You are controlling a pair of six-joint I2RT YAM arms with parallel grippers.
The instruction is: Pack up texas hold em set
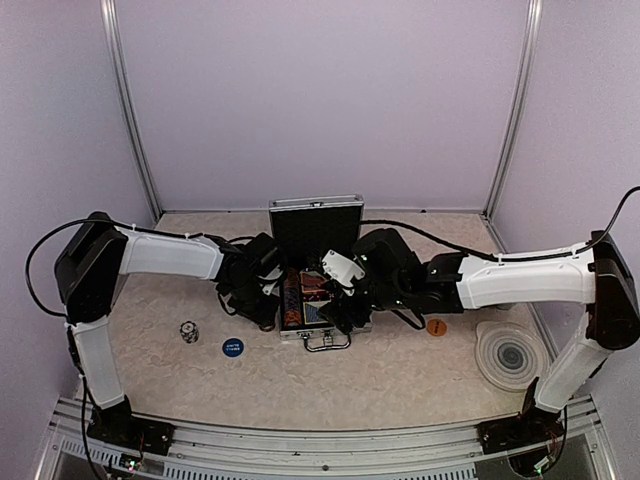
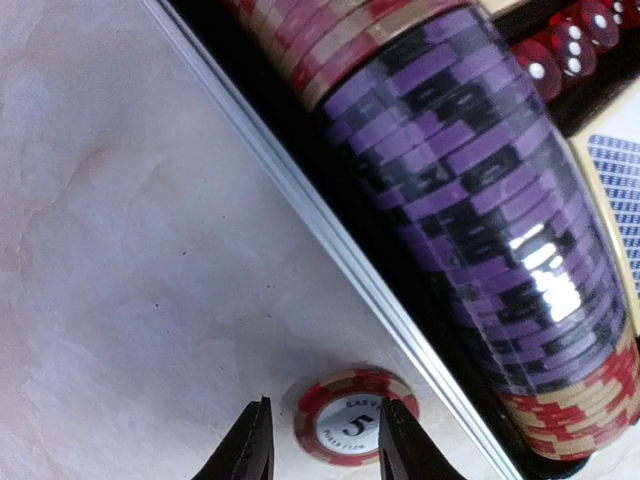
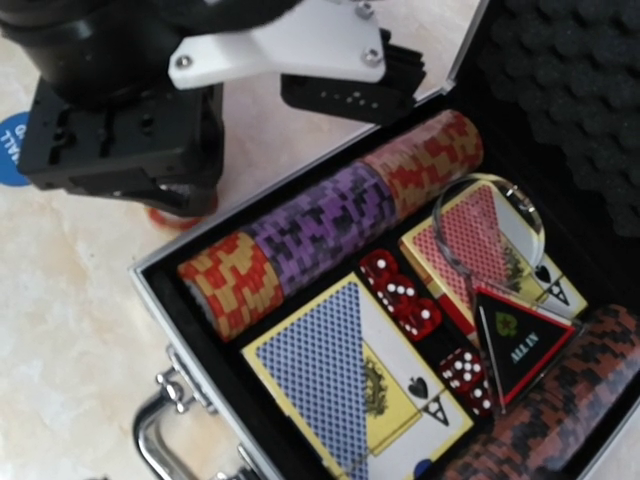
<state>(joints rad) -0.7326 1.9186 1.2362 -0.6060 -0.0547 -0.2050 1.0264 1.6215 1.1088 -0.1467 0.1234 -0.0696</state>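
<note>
Red "5" chip (image 2: 342,428) at left pincer (image 2: 323,405), grip unclear; right pincer (image 1: 348,312) released.

we see the red chip (image 2: 345,425) cut by the bottom edge and partly behind one fingertip (image 2: 400,445), in the right wrist view case handle (image 3: 145,440) clipped below, blue button (image 3: 10,150) cropped at left, its lettering too small for us from above

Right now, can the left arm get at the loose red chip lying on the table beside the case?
Probably yes: the left gripper already has a finger on each side of the red chip, just outside the case rim, with nothing between.
</note>
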